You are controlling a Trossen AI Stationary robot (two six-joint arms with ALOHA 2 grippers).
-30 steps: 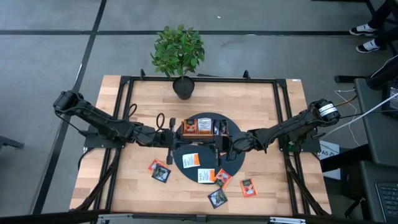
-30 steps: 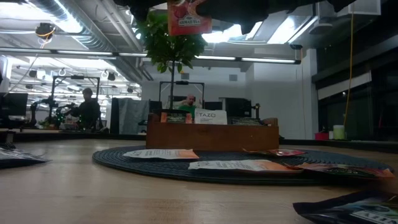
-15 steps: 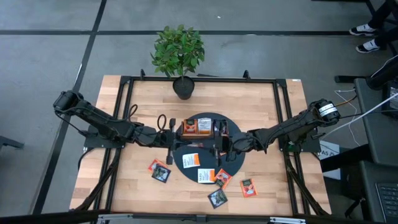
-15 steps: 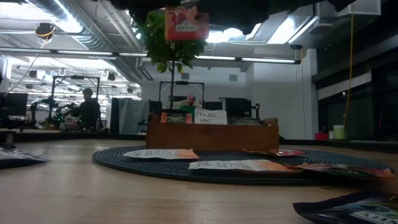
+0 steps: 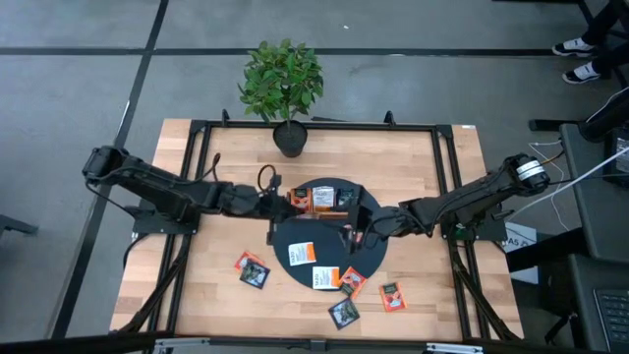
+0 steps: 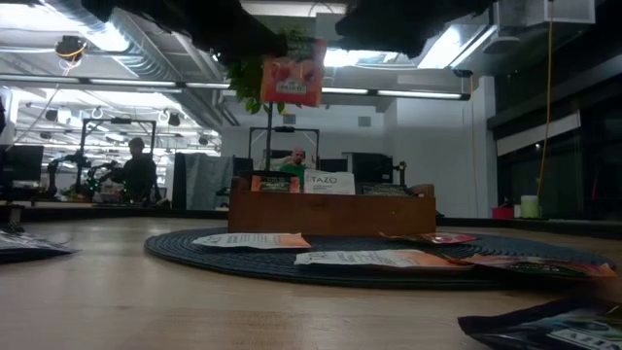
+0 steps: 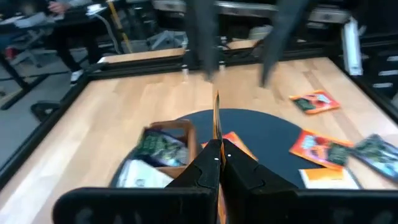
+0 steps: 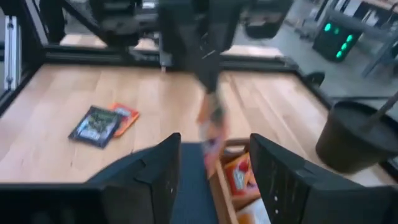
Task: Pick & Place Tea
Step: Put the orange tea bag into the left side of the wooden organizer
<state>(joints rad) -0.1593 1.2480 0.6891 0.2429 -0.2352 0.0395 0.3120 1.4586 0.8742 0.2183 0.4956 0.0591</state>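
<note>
My left gripper (image 5: 284,201) is shut on an orange-red tea sachet (image 6: 292,74), which hangs high above the left part of the wooden tray's front edge. The same sachet stands edge-on in the left wrist view (image 7: 216,115). The tray holds sachets standing upright. My right gripper (image 5: 351,233) is open over the round dark mat (image 5: 295,232), its fingers (image 8: 155,177) apart with nothing between them. More tea sachets lie flat on the mat (image 5: 303,254) and on the wood (image 5: 253,268) (image 5: 344,313) (image 5: 392,295). My left gripper pinches the sachet between its two fingers by one edge (image 7: 216,138). The fingers come from the table's left, slanting a little downward. The sachet sticks out past the fingertips, hangs below them slightly tilted (image 6: 292,97), and is clear of the tray and the mat.
A potted plant (image 5: 283,84) stands at the table's far edge, behind the tray. Black frame rails (image 5: 197,197) run along the left and right sides. The two grippers are close together over the mat. A person (image 6: 136,165) sits in the room beyond.
My left gripper has swung toward the table's far edge and toward the tray, carrying the sachet. In the low view the sachet has sunk lower and tilted a little. The right arm has stayed over the mat.
</note>
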